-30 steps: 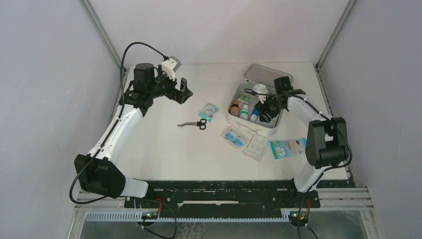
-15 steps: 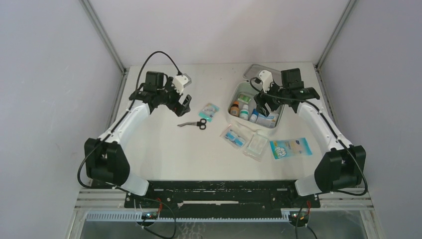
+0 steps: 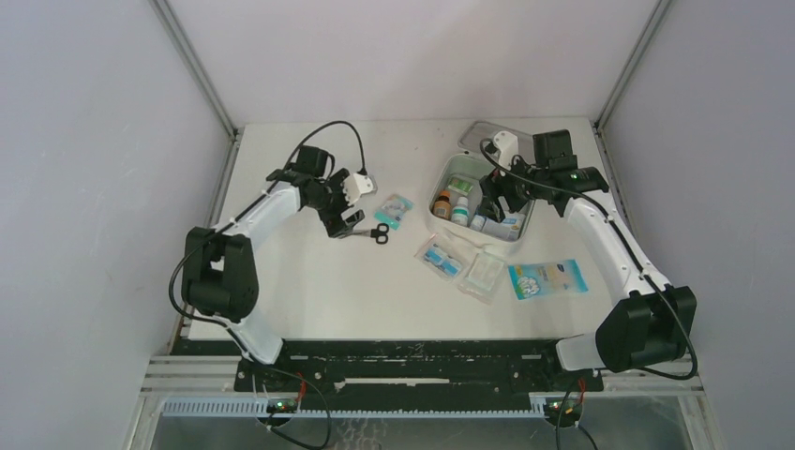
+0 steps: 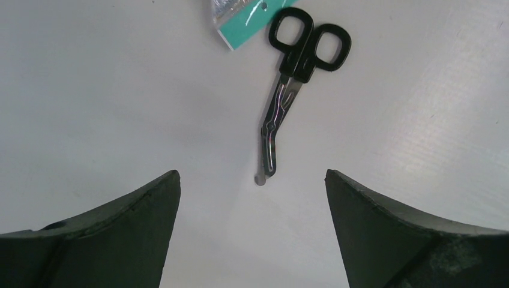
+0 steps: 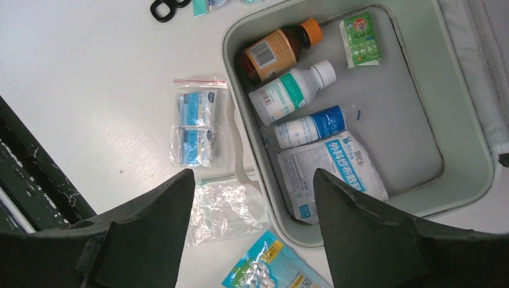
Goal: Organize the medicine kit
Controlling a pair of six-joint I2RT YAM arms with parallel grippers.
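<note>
The medicine kit (image 3: 439,174) lies open at the back right, its lid (image 3: 489,137) flipped away behind it. In the right wrist view its pale tray (image 5: 414,120) holds a brown bottle (image 5: 279,51), a white bottle (image 5: 288,93), a blue-labelled bottle (image 5: 309,127), a white packet (image 5: 333,174) and a small green box (image 5: 360,39). My right gripper (image 5: 253,177) hovers open above the kit's near rim, holding nothing. Black-handled scissors (image 4: 282,102) lie on the table. My left gripper (image 4: 252,180) is open just short of the blade tip, empty.
A teal packet (image 3: 394,208) lies beside the scissors' handles. In front of the kit lie a packet with blue sachets (image 5: 195,126), a crumpled clear bag (image 5: 225,210) and a blue pill pouch (image 3: 546,278). Grey walls close in the table on three sides.
My left arm has swung from the back left down to the scissors. My right gripper has risen out of the kit and opened wider.
</note>
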